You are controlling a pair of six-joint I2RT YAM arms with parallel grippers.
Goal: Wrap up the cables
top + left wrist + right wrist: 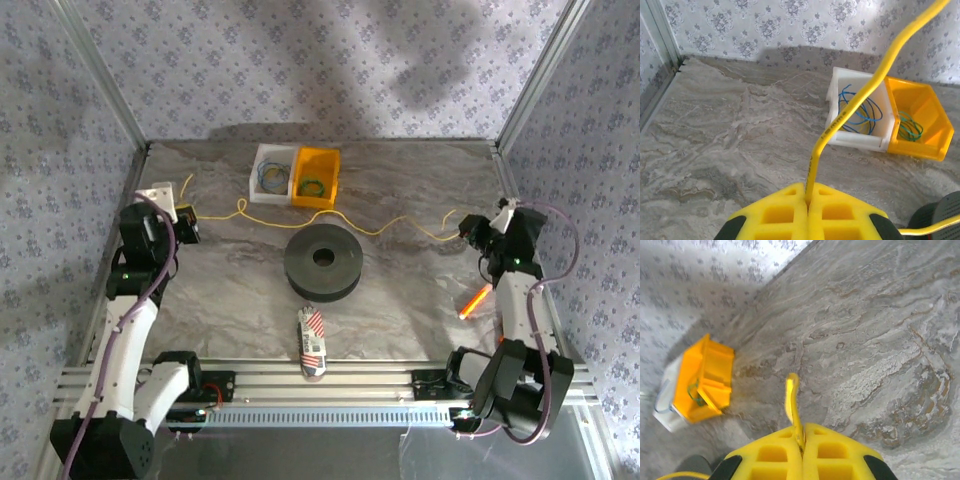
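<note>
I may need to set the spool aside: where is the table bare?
Bare: between spool and left arm, and behind the cable, right of the yellow bin. Crowded: centre line, from bin through spool to packet.

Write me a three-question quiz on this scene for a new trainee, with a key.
1. True or false: the yellow cable is wound around the black spool.
2. What lies in the white bin? A) blue wire B) green wire C) a marker
3. What are the left gripper and the right gripper shut on?

Key
1. False. It runs loose across the table, on the far side of the spool, from one gripper to the other.
2. A.
3. The yellow cable, one gripper near each end.
</note>
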